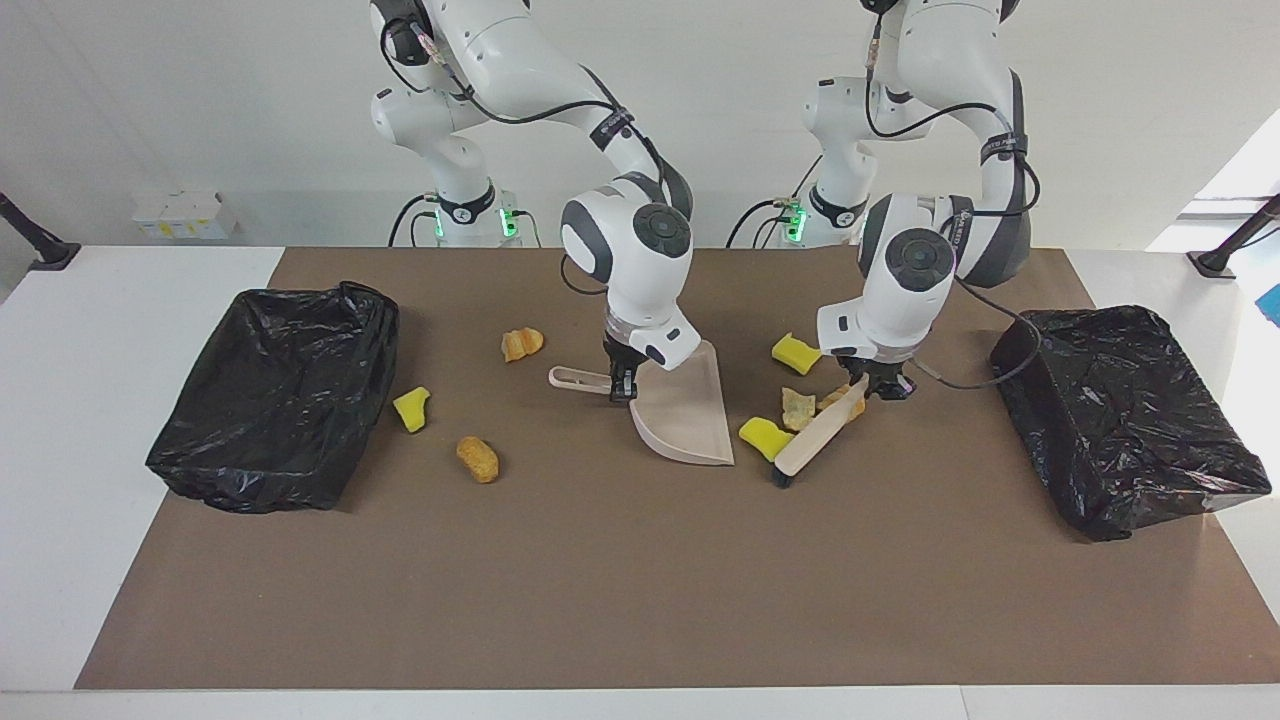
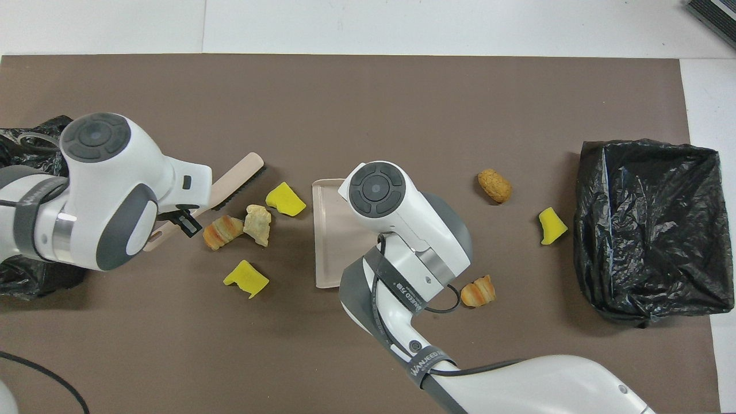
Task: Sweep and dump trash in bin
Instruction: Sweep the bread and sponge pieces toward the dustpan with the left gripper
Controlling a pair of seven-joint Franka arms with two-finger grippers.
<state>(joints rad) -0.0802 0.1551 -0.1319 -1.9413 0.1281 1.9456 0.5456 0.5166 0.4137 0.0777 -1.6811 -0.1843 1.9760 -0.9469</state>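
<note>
Centrally, left hand clamps brush beside trash, right hand seemingly clamps dustpan

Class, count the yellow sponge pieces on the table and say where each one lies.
3: one by the brush, one nearer the robots, one beside the bin at the right arm's end.

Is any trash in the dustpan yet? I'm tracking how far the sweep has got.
No: the dustpan shows a bare tray, and the closest trash, a yellow wedge, lies on the mat just outside its open edge.
</note>
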